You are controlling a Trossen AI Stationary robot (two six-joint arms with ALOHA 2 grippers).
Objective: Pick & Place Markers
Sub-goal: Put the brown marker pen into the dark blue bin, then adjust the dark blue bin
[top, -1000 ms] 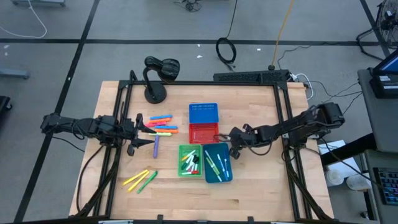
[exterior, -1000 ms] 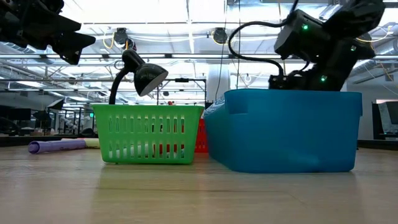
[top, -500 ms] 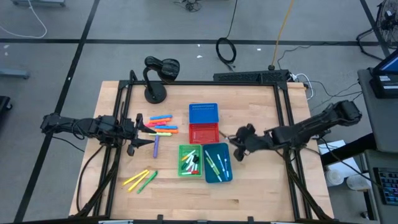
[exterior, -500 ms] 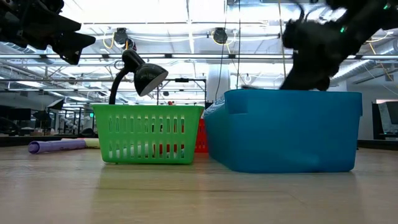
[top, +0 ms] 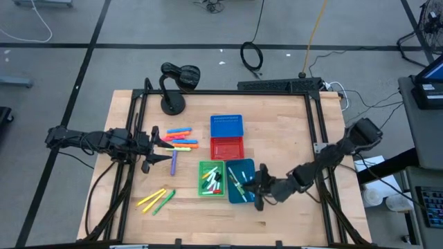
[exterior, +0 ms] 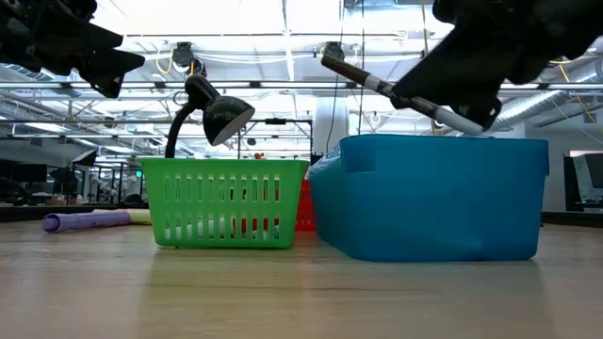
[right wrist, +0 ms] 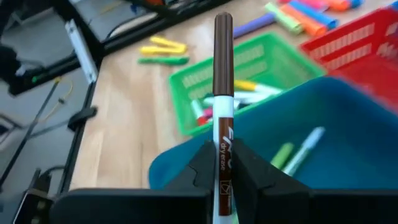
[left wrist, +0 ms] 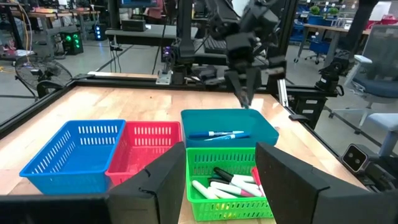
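The right gripper [right wrist: 222, 167], jaws clamped on a brown-capped dry-erase marker [right wrist: 222, 93], hovers above the teal bin [right wrist: 348, 118], apparently sorting it, while the left gripper [left wrist: 221, 180] waits, jaws apart and empty.

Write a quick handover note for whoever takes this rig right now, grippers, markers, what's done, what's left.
Right gripper: shut on a brown-capped marker, above the teal bin.
Left gripper: fingers open, holding nothing, over the loose markers near the table's left side.
Done: several markers lie in the green bin and the teal bin.
Left: the held marker, the loose markers, a purple marker, and the yellow and green ones near the front.
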